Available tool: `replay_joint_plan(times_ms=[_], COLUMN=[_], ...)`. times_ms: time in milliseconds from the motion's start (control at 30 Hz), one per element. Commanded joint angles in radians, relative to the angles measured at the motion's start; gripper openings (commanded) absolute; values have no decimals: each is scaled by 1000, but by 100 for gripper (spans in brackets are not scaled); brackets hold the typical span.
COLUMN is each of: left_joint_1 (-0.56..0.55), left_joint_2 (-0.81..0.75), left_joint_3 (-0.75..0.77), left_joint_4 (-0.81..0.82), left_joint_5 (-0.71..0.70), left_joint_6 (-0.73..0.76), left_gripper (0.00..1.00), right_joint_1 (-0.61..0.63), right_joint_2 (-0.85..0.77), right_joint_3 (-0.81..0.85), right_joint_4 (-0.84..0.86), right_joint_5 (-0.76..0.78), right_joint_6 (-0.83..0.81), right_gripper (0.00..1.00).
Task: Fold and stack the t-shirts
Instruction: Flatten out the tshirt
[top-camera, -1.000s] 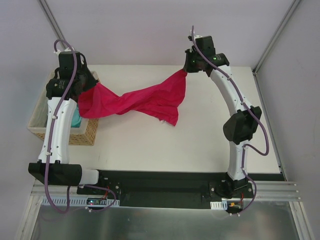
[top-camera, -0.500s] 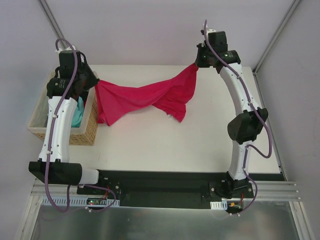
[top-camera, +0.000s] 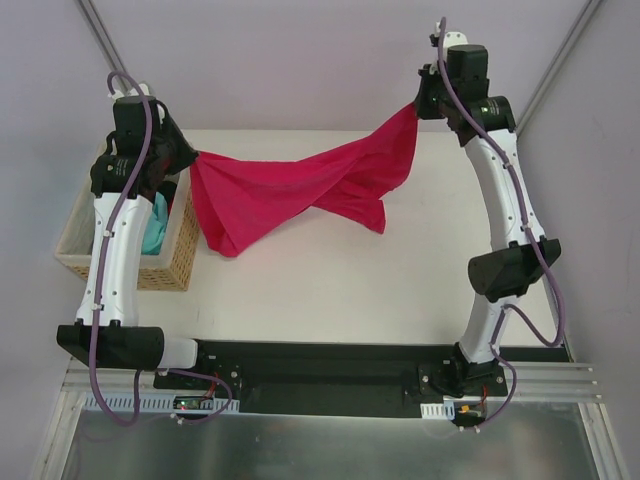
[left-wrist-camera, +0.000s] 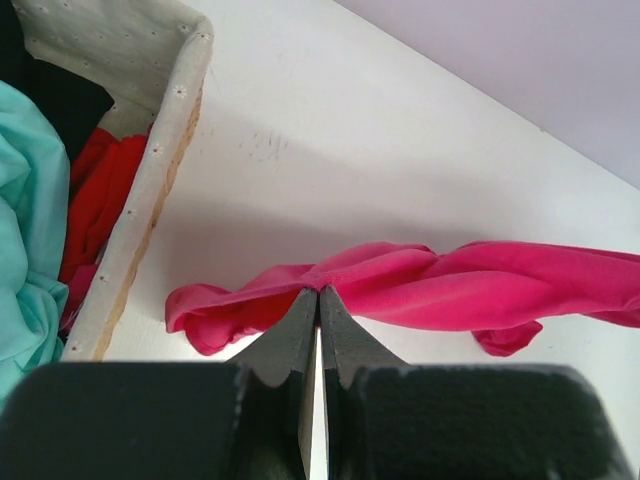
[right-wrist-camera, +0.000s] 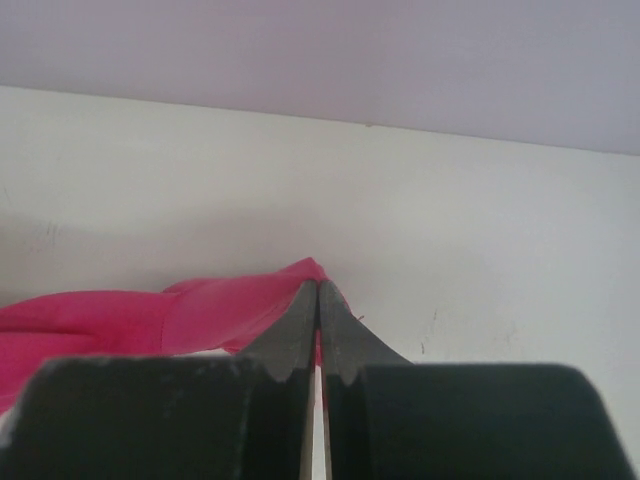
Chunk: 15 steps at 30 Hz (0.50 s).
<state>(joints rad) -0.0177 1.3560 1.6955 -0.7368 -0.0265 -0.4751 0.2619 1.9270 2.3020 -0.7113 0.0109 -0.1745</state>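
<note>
The crimson t-shirt (top-camera: 290, 190) hangs stretched in the air above the table between both arms. My left gripper (top-camera: 190, 158) is shut on its left end beside the basket; in the left wrist view that gripper (left-wrist-camera: 318, 292) pinches a twisted band of the crimson t-shirt (left-wrist-camera: 480, 285). My right gripper (top-camera: 418, 104) is shut on the shirt's right corner, high at the table's far right; the right wrist view has this gripper (right-wrist-camera: 318, 285) nipping the crimson t-shirt (right-wrist-camera: 150, 315). A mint-green t-shirt (left-wrist-camera: 25, 230) and a black t-shirt (left-wrist-camera: 60, 95) lie in the basket.
The tan wicker basket (top-camera: 165, 265) stands at the table's left edge under my left arm, its lined rim (left-wrist-camera: 150, 190) close to the left gripper. More red cloth (left-wrist-camera: 100, 200) lies inside it. The white table (top-camera: 330, 290) spreads below the hanging shirt.
My right gripper has moved right and up toward the far right corner, pulling the crimson t-shirt out wider and untwisting it. The left gripper has stayed by the basket.
</note>
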Motion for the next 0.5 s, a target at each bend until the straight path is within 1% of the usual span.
replay_joint_plan(times_ms=[0, 67, 300, 467], left_joint_1=[12, 12, 12, 12], left_joint_2=[6, 15, 41, 60], left_joint_3=[44, 52, 102, 171], left_joint_4=[53, 57, 71, 70], left_joint_5=[23, 49, 53, 59], left_joint_6=[-2, -2, 15, 21], left_gripper=[0, 0, 0, 0], right_joint_1=[-30, -35, -38, -39], right_joint_2=[-95, -108, -138, -155], right_joint_3=[51, 50, 45, 62], right_joint_4=[27, 29, 33, 35], right_joint_5=[55, 57, 81, 104], right_joint_6=[-39, -39, -56, -74], right_gripper=[1, 1, 1, 1])
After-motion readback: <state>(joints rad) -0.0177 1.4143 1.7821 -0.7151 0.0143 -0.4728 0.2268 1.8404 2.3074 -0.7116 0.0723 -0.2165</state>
